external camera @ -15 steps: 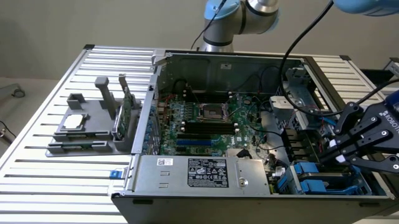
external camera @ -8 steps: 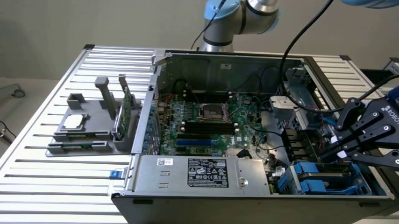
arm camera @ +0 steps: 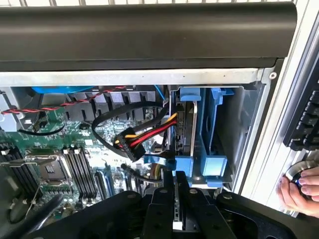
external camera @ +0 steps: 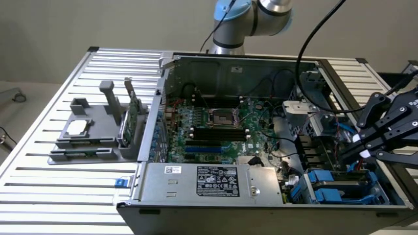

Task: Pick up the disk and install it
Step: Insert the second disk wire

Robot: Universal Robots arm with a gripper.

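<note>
Fingers [arm camera: 175,199] are pinching close together on a thin edge that looks like the disk's [arm camera: 185,130], whose long axis is running straight away from them into the blue drive bay [arm camera: 212,164]. Beyond, red-yellow power cables [arm camera: 144,137] are crossing beside the bay, with the motherboard [arm camera: 55,154] lying farther off.

A slatted aluminium bench [external camera: 58,196] carries everything here. An open computer case [external camera: 196,188] sits on it, reaching to the bench's front edge and filling its middle and the side toward the exterior view's right. A grey parts holder [external camera: 91,139] rests beside the case toward the edge on the exterior view's left, with a small square silver chip [external camera: 76,127] and an upright green circuit card [external camera: 132,115] in it
</note>
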